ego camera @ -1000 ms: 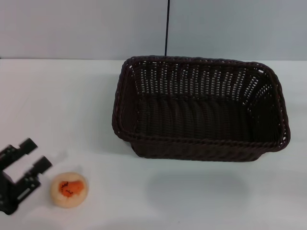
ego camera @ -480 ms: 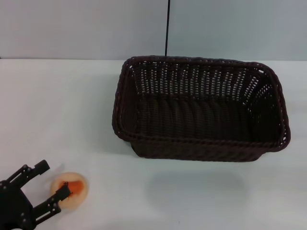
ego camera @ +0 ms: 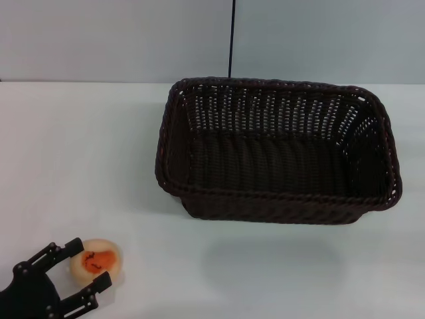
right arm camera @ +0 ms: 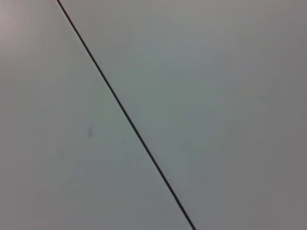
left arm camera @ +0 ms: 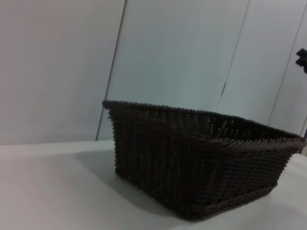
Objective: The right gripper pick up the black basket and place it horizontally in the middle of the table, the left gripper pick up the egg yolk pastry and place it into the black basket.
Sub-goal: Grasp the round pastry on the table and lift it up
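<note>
The black basket (ego camera: 275,149) lies lengthwise across the middle of the white table (ego camera: 80,146), upright and empty; it also shows in the left wrist view (left arm camera: 192,158). The egg yolk pastry (ego camera: 97,260), a pale round bun with an orange patch, rests on the table at the front left. My left gripper (ego camera: 87,264) is open at the front left edge, its two black fingers (ego camera: 65,251) reaching on either side of the pastry's near-left part. I cannot tell whether they touch it. The right gripper is out of view.
A thin dark vertical line (ego camera: 231,38) runs down the grey wall behind the basket. Bare white table lies left of the basket and in front of it. The right wrist view shows only a pale surface with a dark diagonal line (right arm camera: 125,115).
My left gripper has swung from left of the pastry round to its near side and moved right, so that its open fingers now reach around it. Pastry and basket have not moved.
</note>
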You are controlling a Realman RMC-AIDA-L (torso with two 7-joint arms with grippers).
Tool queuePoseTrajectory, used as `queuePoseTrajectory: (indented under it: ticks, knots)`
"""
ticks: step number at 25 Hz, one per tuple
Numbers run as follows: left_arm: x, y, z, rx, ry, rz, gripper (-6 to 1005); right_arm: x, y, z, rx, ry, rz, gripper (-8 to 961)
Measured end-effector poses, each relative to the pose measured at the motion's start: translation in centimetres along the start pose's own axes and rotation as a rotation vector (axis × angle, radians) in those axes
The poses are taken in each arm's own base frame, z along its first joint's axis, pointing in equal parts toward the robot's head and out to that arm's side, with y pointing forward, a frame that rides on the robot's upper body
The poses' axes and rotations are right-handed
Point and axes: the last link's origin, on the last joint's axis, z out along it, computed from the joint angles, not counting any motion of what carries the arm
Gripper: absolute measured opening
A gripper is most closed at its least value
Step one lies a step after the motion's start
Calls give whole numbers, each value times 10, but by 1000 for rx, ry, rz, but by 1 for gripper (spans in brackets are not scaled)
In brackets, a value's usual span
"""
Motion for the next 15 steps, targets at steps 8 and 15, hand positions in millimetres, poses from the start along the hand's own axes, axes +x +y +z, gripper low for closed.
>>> queuePoseTrajectory:
  ticks: [8,15]
  knots:
    - [-2,-3,7,6,-16,20,825,1,1,0,-7,6,0,382]
    - [-4,-7,9,26,-33,26,790,0,0,-1,-7,6,-1,382]
